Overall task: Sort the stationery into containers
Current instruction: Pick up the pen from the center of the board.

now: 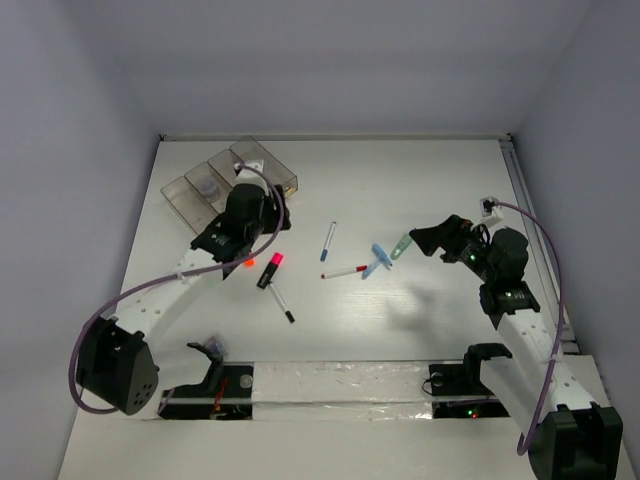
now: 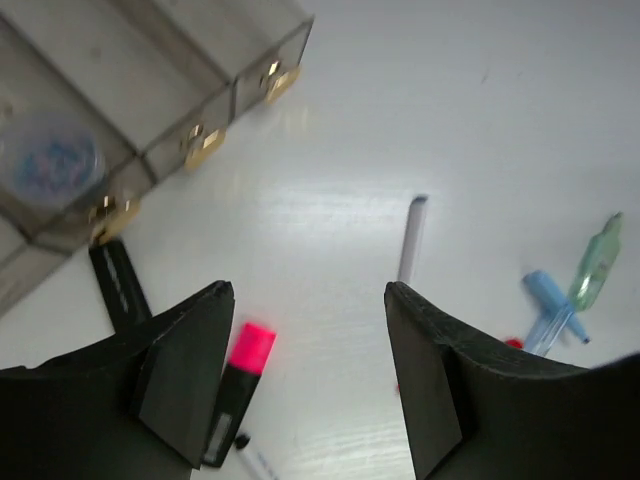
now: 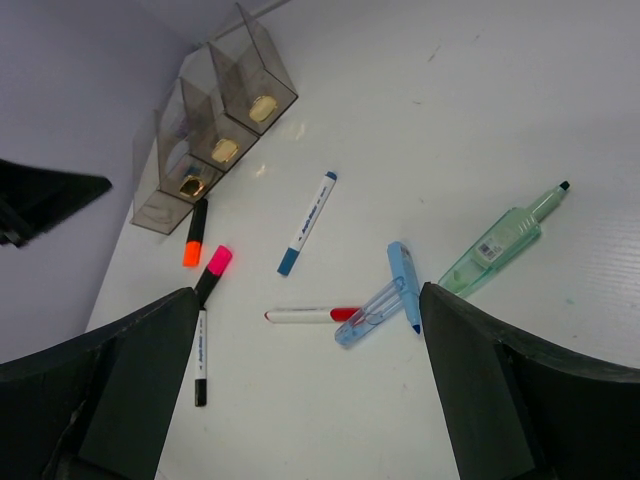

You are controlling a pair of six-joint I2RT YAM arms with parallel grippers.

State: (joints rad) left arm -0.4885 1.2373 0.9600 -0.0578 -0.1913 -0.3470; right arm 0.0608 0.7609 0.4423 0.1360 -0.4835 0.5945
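The left gripper [image 2: 310, 300] hangs open and empty over the pink highlighter [image 2: 240, 385], which lies on the bench [image 1: 420, 180] near the bins [image 1: 190, 200] — a pick looks due, so it must drop and close on the barrel. The right gripper [image 3: 308, 300] gapes wide near the green clip [image 3: 385, 305] — nothing held.

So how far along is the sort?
Done: one bluish roll sits in the bins. In hand: nothing, both arms' jaws open and empty. Left on the table: orange highlighter, pink highlighter, black-tipped pen, blue-tipped pen, red-tipped pen, blue clips, green clip.
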